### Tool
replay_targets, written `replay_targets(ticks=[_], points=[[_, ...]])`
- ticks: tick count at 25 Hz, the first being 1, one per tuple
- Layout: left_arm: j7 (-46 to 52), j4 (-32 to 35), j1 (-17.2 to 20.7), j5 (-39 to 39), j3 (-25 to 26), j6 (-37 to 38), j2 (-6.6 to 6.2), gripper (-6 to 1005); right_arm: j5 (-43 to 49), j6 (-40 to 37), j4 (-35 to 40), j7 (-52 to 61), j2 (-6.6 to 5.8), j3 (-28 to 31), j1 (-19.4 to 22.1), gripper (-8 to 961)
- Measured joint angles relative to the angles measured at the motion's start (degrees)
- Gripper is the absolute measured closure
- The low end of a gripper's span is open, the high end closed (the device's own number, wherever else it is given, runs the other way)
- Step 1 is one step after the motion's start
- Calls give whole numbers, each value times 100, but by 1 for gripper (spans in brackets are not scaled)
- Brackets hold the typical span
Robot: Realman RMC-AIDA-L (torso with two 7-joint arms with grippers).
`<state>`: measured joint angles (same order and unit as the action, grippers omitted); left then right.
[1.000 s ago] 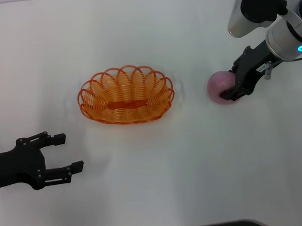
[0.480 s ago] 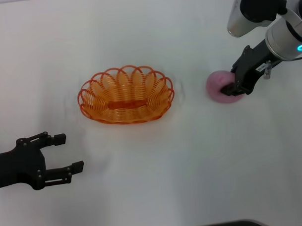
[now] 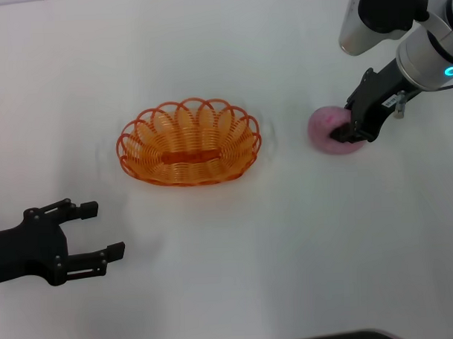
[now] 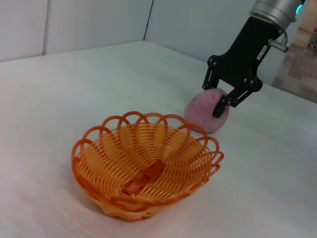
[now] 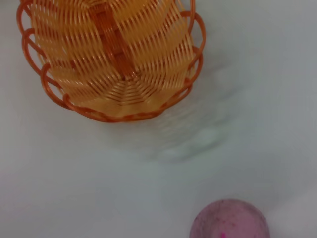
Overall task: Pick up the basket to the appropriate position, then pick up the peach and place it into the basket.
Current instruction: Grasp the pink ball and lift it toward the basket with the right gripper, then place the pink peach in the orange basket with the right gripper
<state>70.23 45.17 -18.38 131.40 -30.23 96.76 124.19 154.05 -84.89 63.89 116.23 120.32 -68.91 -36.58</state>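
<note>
The orange wire basket point(image 3: 188, 145) stands upright on the white table, left of centre; it also shows in the left wrist view point(image 4: 146, 168) and the right wrist view point(image 5: 114, 54). It holds nothing. The pink peach point(image 3: 324, 127) rests on the table to the basket's right, and shows in the left wrist view point(image 4: 200, 113) and the right wrist view point(image 5: 229, 220). My right gripper point(image 3: 344, 130) is down at the peach's right side with its black fingers closed on it, as the left wrist view point(image 4: 214, 96) shows. My left gripper point(image 3: 103, 229) is open and empty, low at the front left.
The white table point(image 3: 237, 258) spreads all round. A gap of bare table lies between the basket and the peach. A dark edge shows at the table's front.
The right gripper's fingers have drawn in on the peach, and the peach has shifted slightly to the left and away. The basket and the left arm have not moved.
</note>
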Motion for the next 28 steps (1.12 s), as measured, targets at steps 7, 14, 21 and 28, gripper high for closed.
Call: replay_targets(ticks=[7,14,21,28], points=[[0,0,-14,0,0,-9,0,116,4,-55,75,5,0,21,18,694],[0,0,-23,0,0,-15,0,116,-354,-483,573,-99,-14,335,49,688],[1,0,-38,-3,0,-8,0,116,-1700,-1259,1118,-411,-53,1012,110,681],[15,0,-64,-7,0,1,-9,116,-1855,-929,795,-487,-16,743,90,675]])
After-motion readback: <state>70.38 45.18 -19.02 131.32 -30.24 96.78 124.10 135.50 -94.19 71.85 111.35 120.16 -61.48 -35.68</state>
